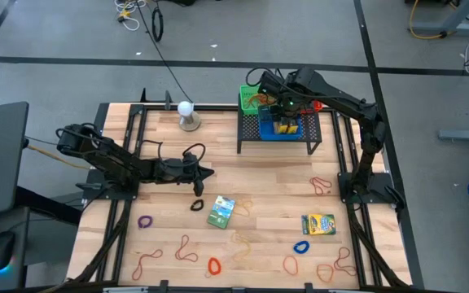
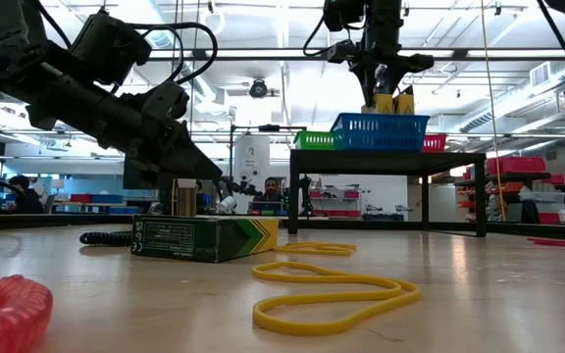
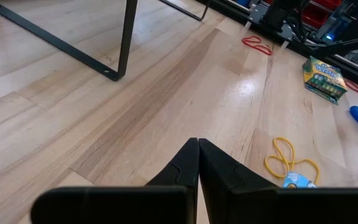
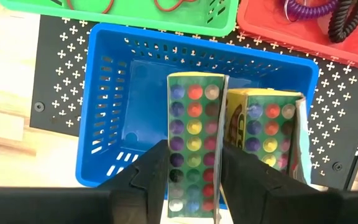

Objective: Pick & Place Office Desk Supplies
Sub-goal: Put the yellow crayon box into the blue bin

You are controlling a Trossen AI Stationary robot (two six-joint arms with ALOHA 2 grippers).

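Note:
My right gripper [image 4: 194,177] hangs over the blue basket [image 4: 129,93] on the black rack [image 1: 314,130] and is shut on a crayon box [image 4: 194,137]. A second crayon box [image 4: 266,134] stands upright in that basket beside it. My left gripper [image 3: 198,152] is shut on nothing and hovers low over bare wood near the table's middle [image 1: 208,172]. Flat on the table lie a green crayon box [image 1: 221,212], a yellow-green one [image 1: 318,225], reddish rubber bands [image 1: 322,185], yellow bands [image 2: 332,294] and black [image 1: 197,205], purple [image 1: 145,220], blue [image 1: 301,247] and red [image 1: 214,265] loops. My right gripper pinches the crayon box between its two fingers, one on each long side just below the dotted end face [image 4: 194,155]. The fingers [image 4: 151,174] come from above, pointing down. The box stands upright inside the blue basket; whether its lower end rests on the basket floor I cannot tell.
A green basket [image 4: 135,18] and a red basket [image 4: 303,31] with coiled loops flank the blue one on the rack. A white ball on a round stand [image 1: 188,114] sits near the far edge. The rack's legs [image 3: 126,43] stand ahead of my left gripper.

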